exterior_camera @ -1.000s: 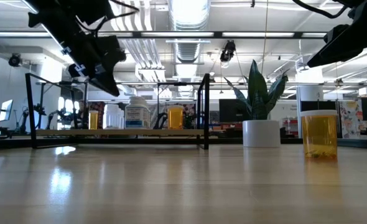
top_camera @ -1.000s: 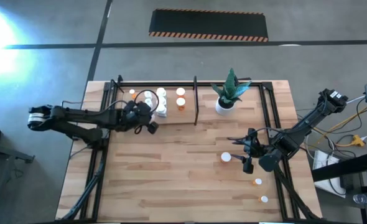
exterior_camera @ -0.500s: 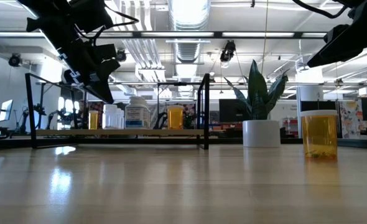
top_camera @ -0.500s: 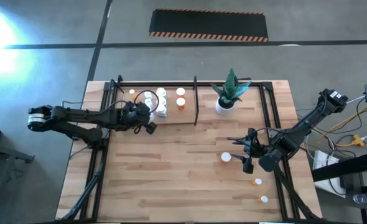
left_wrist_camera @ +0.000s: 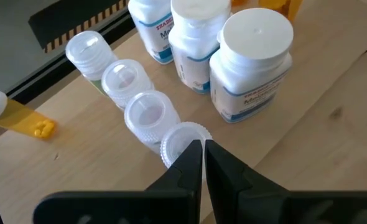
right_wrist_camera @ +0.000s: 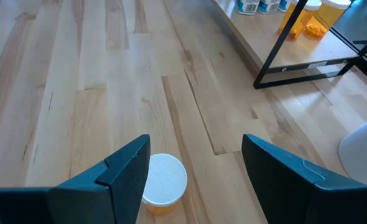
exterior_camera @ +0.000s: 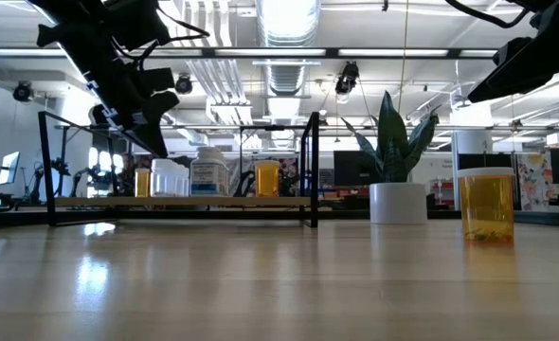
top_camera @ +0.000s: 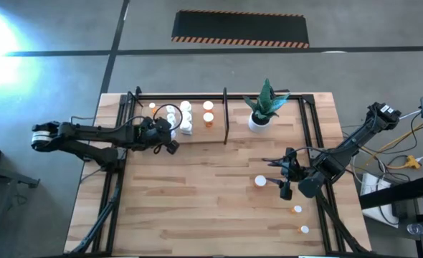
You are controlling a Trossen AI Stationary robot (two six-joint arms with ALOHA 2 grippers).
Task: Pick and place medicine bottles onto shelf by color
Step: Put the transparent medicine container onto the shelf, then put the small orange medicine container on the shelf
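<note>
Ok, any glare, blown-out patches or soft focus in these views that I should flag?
High view: a bright glare washes out the floor at the top left corner. Low view: ceiling lights are blown out, the left arm is a dark silhouette, and the tabletop in front is soft with a sheen. Left wrist view: the white bottles are sharp and evenly lit.

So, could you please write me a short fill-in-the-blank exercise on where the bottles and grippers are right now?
1. The left gripper is ____ and holds nothing.
2. The right gripper hovers with open fingers over an orange bottle with a ____ cap.
3. The white bottles stand on the ____.
4. The plant pot stands on the shelf divider's ____ side in the high view.

Missing words: shut; white; shelf; right
</note>
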